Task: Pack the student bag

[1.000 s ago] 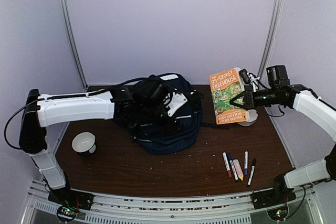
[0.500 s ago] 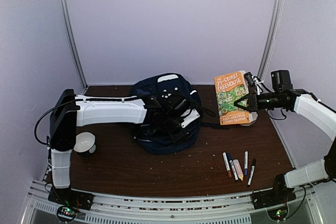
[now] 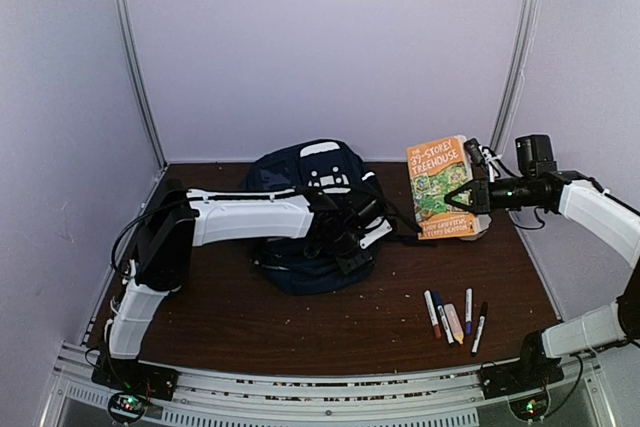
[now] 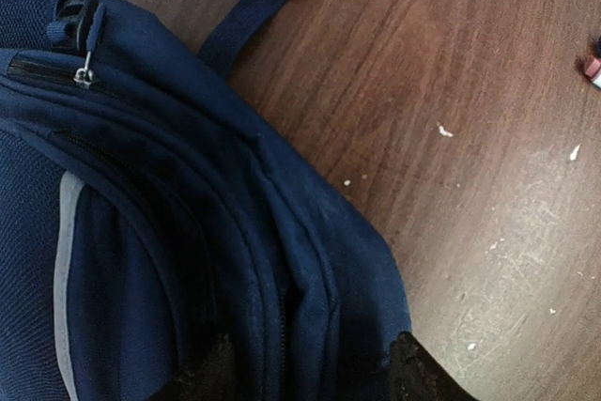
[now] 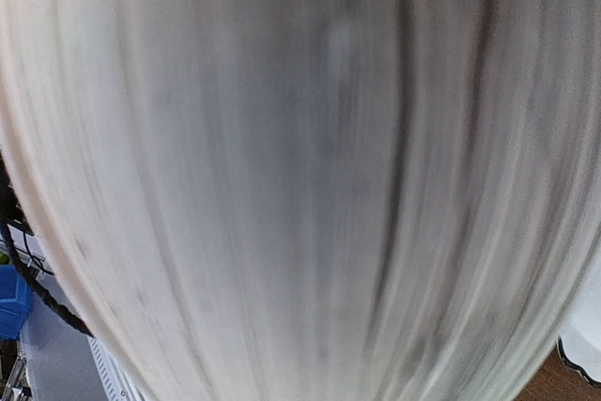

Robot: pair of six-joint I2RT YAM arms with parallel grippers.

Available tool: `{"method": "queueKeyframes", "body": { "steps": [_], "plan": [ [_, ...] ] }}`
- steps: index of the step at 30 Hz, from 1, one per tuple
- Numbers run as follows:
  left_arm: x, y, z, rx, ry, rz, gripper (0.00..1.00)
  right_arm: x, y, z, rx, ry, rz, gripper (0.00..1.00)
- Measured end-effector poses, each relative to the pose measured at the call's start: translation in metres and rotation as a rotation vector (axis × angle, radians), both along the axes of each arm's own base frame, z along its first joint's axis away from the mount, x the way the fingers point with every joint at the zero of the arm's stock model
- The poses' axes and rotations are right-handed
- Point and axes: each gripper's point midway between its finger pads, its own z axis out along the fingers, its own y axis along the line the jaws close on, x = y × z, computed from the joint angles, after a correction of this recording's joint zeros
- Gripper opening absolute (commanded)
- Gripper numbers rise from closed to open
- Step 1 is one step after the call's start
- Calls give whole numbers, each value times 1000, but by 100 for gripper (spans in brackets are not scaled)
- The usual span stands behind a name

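Right fingers (image 3: 468, 190) pinch rectangular paperback (image 3: 432, 172); student bag (image 3: 300, 162) rumpled fabric.

Paperback book (image 3: 443, 187), orange cover: title across the top reads "39-STOREY TREEHOUSE". The lettering along the cover's bottom edge reads "ANDY GRIFFITHS & TERRY DENTON".

The bag (image 3: 300, 162) sits mid-frame on the bench (image 3: 330, 332). Right of it, the book (image 3: 438, 182) is held upright in the right pincer (image 3: 458, 194). Markers (image 3: 455, 319) lie lower right, before the book, on the bench.
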Motion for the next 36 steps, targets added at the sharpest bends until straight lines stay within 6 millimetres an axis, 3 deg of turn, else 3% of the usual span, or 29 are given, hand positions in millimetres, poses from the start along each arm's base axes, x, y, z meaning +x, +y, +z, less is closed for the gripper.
{"method": "queueKeyframes", "body": {
  "steps": [4, 9, 13, 16, 20, 23, 25, 29, 33, 36],
  "plan": [
    [3, 5, 1, 36, -32, 17, 47, 1, 1, -5, 4, 17, 5, 0],
    [7, 10, 3, 66, -68, 37, 52, 2, 2, -8, 9, 31, 11, 0],
    [7, 12, 4, 81, -83, 39, 50, 2, 2, -8, 9, 31, 11, 0],
    [9, 12, 4, 88, -91, 41, 36, 2, 2, -8, 8, 31, 11, 0],
    [11, 16, 3, 106, -99, 52, 8, 2, 2, -8, 9, 32, 11, 0],
    [14, 18, 7, 117, -118, 60, 0, 3, 1, -7, 9, 37, -4, 0],
    [16, 19, 13, 115, -129, 66, 0, 6, -2, -3, 13, 34, -36, 0],
    [21, 24, 39, 103, -171, 79, 0, 9, -5, 11, 27, 29, -84, 0],
    [34, 29, 85, 66, -261, 104, 0, 16, -3, 31, 79, 50, -104, 0],
    [45, 38, 122, 40, -333, 136, 0, 17, 4, 28, 123, 115, -101, 0]
  ]
}}
